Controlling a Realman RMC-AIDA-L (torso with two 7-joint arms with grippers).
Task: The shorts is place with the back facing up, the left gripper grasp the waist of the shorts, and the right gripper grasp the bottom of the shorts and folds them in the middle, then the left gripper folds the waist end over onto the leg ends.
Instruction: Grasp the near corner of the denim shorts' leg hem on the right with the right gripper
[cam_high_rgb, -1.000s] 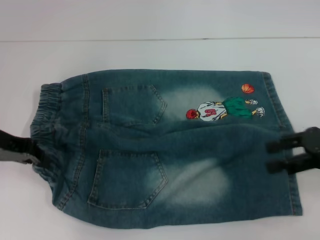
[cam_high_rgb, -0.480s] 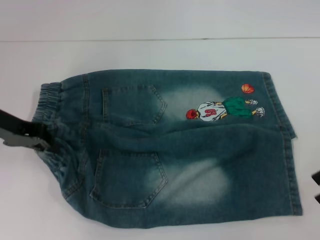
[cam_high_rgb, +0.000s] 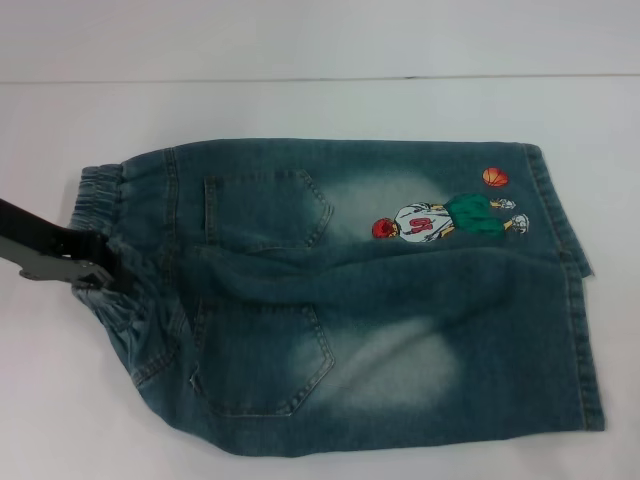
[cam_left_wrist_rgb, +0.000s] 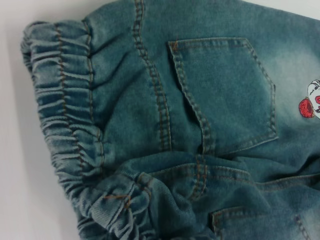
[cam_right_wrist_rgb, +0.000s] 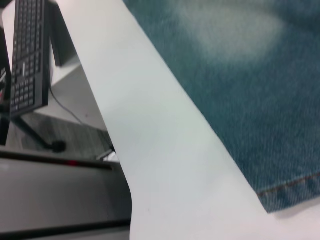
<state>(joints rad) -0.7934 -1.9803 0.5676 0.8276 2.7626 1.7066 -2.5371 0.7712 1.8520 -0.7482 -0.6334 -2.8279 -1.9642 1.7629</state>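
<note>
White surface carries your faded blue-green denim shorts; left hand sits at the gathered elastic waist — it's clamped there.

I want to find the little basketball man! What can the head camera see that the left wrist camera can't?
Only the head view shows the whole cartoon player with his orange ball, the leg ends, and the left gripper at the waist. Only the left wrist view shows the waist's gathered folds and orange stitching close up. Both show the shorts and a back pocket.
</note>
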